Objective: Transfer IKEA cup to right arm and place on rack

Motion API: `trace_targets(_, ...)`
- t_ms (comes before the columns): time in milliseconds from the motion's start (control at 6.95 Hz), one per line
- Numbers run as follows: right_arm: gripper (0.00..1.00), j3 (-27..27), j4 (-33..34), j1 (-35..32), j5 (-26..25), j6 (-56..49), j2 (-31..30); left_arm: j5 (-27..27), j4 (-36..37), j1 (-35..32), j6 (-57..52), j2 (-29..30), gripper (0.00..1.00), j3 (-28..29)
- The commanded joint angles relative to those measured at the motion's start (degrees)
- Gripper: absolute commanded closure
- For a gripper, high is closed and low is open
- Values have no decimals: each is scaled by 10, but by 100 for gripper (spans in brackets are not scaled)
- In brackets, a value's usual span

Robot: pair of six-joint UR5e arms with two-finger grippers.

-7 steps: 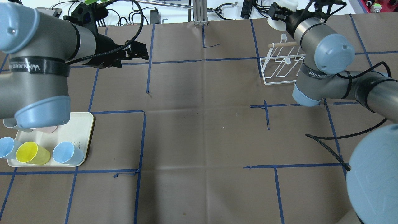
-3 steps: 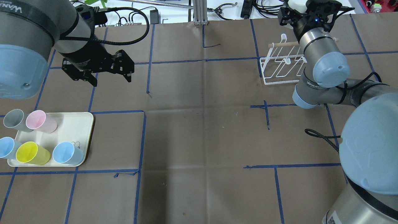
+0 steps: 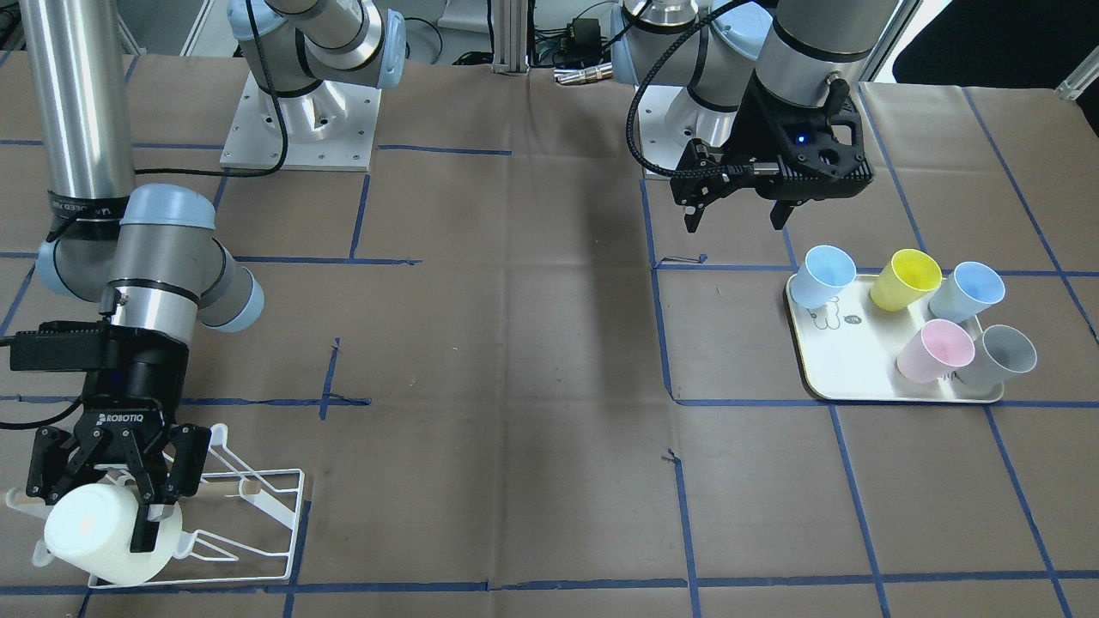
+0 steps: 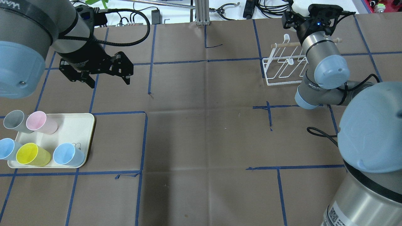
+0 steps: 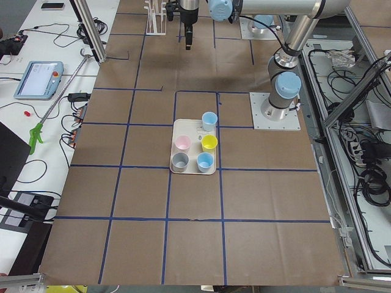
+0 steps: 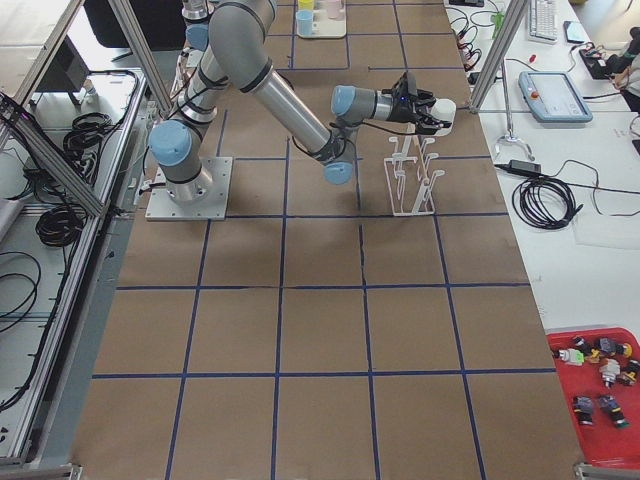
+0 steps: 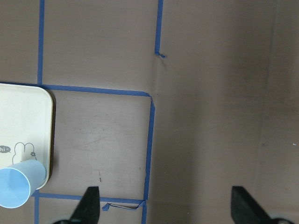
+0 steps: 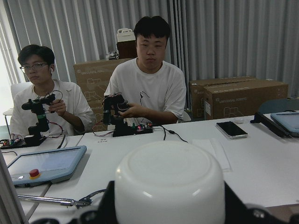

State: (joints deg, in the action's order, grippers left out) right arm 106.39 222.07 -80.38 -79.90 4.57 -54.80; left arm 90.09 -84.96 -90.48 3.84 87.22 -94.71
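Clamps the right gripper [image 3: 94, 506] on a white cup [image 3: 86, 541] at the table's far edge, wrist level; hangs the left gripper [image 3: 735, 219] straight down, well inside every edge, jaws spread wide.

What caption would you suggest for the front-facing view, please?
Right hand holds a white cup at the wire rack; open left hand hovers near the cup tray.

Silver right arm [image 3: 77, 103] and left arm [image 3: 807, 34]; pale blue joint caps [image 3: 167, 206]; black wrists [image 3: 137, 369]; braided black cable [image 3: 634, 116]
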Motion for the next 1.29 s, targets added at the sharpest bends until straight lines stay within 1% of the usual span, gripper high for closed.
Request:
trace_targets(0,56,-3,5,0,2,-1,18,0,0,4,-28,-2,1,0)
trace_targets(144,56,-4,2,0,3,-1,23,2,0,7,-48,-5,1,-4)
trace_targets(288,56,-4,2,0,2,-1,32,4,-1,27,-79,-8,1,-15)
trace_targets(575,56,4,1,-1,3,-1,36,4,-20,108,-161,-14,1,-35)
trace_targets(719,56,6,0,-3,2,-2,37,5,-20,141,-217,-20,1,-61)
trace_targets(1007,54,10,-1,-7,1,-1,36,4,-8,201,-254,-42,2,-131)
trace_targets(1151,40,10,-1,-8,5,-1,37,4,7,236,-300,-55,2,-163)
